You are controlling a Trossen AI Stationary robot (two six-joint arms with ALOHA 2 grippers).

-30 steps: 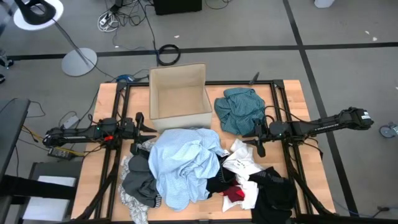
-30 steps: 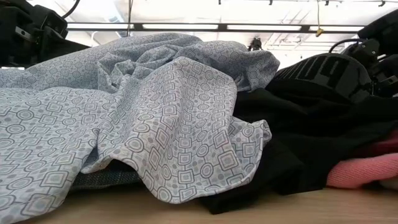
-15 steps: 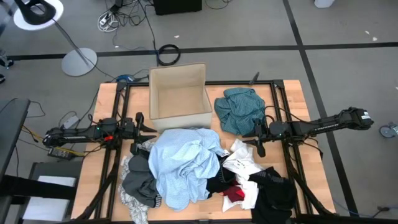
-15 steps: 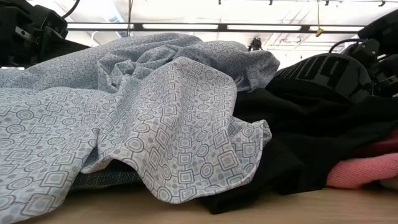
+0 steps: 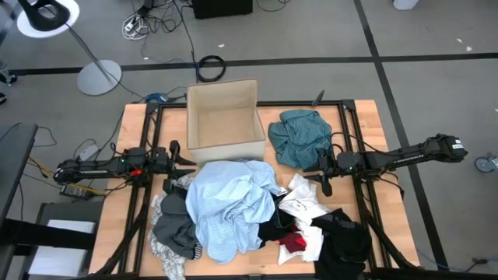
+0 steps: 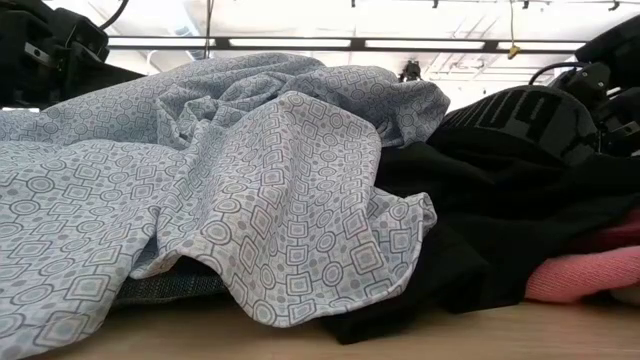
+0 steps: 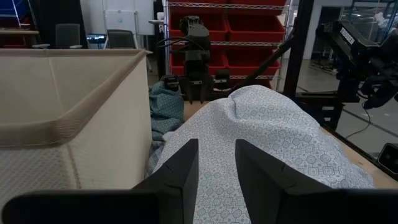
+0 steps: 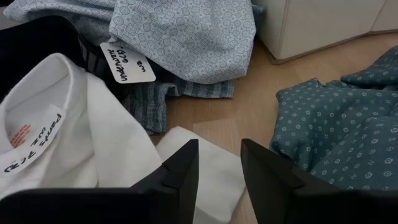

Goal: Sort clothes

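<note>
A heap of clothes lies on the table's near half: a light blue patterned shirt [image 5: 227,204] on top, grey pieces [image 5: 173,229] at its left, white [image 5: 302,204], black [image 5: 342,243] and red [image 5: 293,242] pieces at its right. A teal garment [image 5: 299,137] lies apart at the far right. My left gripper [image 5: 189,161] is open at the heap's far left, beside the box, its fingers level above the light blue shirt [image 7: 261,143]. My right gripper [image 5: 313,174] is open, between the teal garment [image 8: 348,124] and the white piece [image 8: 68,130].
A tan fabric box [image 5: 224,120], open on top, stands at the table's far middle; its wall [image 7: 68,118] is close to my left gripper. Bare wood [image 5: 358,124] shows at the far right corner. In the low view the patterned shirt [image 6: 250,200] and black cloth [image 6: 520,200] fill the front.
</note>
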